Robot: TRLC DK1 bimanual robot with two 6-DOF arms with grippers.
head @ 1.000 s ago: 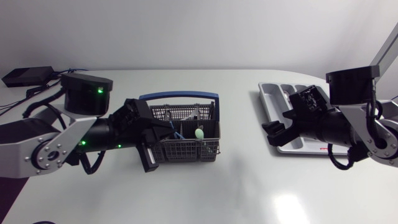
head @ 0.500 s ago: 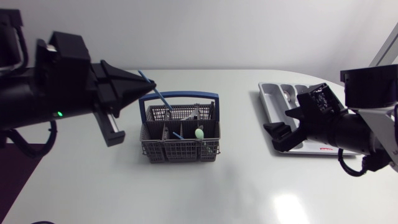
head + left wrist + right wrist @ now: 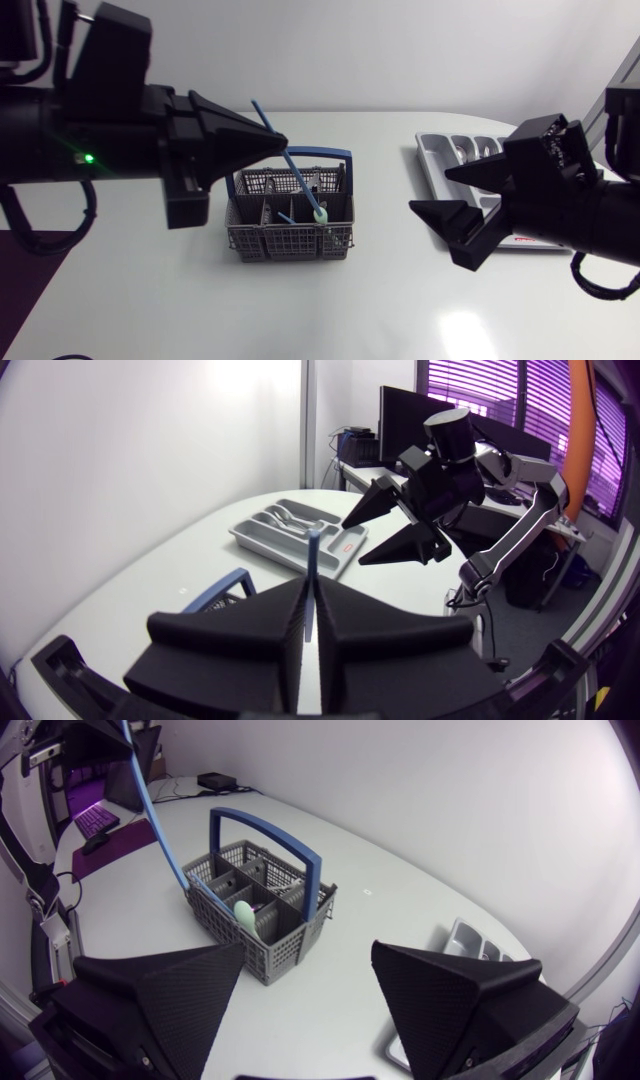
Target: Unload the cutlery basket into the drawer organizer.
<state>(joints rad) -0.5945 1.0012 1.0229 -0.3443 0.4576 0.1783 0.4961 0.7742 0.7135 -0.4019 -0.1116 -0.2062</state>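
Desk (image 3: 330, 310): white, smooth, glossy, with a light glare on the near right.

Left arm (image 3: 60, 130): black and bulky, coming in from the left. It is cut off at the edge and covers the far-left desk.

Right arm (image 3: 590, 220): black, cut off at the right edge. It hides the near half of the organizer (image 3: 450, 150).

Organizer: grey moulded tray with long slots, at the far right. The left wrist view shows metal pieces lying in it (image 3: 290, 530), too small to tell which.

Basket (image 3: 290, 235): grey plastic mesh split into compartments, with a blue hoop handle. It stands left of middle and shows whole in the right wrist view (image 3: 260, 910).

Right claw (image 3: 430, 190): matte wedges spread wide with nothing between them, well right of the basket and at the organizer's near-left corner. Its own view looks past the fingertips to the basket ahead (image 3: 310, 948).

Left claw (image 3: 280, 141): wedges pressed together, pinching the stick (image 3: 290, 165) from both sides, above the basket's far-left corner. In its own view the tips (image 3: 306, 585) meet on it.

Stick: thin, blue and straight, tilted. Its upper end pokes out past the claw and its lower end overlaps the basket. Whether that end is inside or above the rim, cannot tell.

Pale green oval (image 3: 243, 915): smooth, sitting in a middle compartment. Its shaft is hidden.
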